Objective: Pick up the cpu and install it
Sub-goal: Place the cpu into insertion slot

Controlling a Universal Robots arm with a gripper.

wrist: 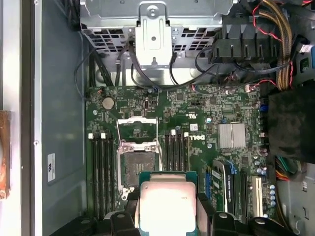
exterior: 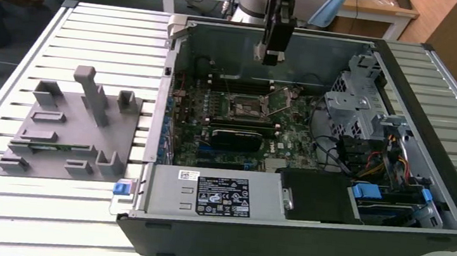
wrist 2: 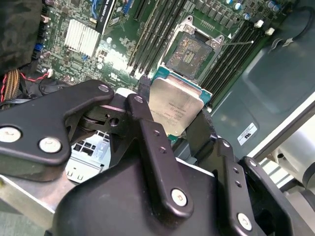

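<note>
Presently, jaws: pinching the cpu (wrist 2: 175, 104) by two opposite edges, one black finger (wrist 2: 143, 93) on each side.
Cpu: flat between the fingers, silver lid facing both wrist cameras (wrist: 168, 206), green rim showing along its edges.
Gripper (wrist 2: 174, 105): in the upper middle of the exterior view (exterior: 270, 56), pointing straight down and hanging clear above the board.
Arm pose: descends vertically from the exterior view's top edge into the open computer case (exterior: 438, 73), near its far wall.
Socket (wrist: 139, 167): open and unfilled, retaining frame swung up; it lies beneath the held cpu and just beyond it in both wrist views (wrist 2: 189, 54), apart from it.
Motherboard (wrist: 197, 113): flat on the case floor, memory slots (wrist: 101, 167) on either side of the socket.
Grey fixture (exterior: 71, 130): on the slatted table (exterior: 94, 31) at the exterior view's left, well apart from the gripper.
</note>
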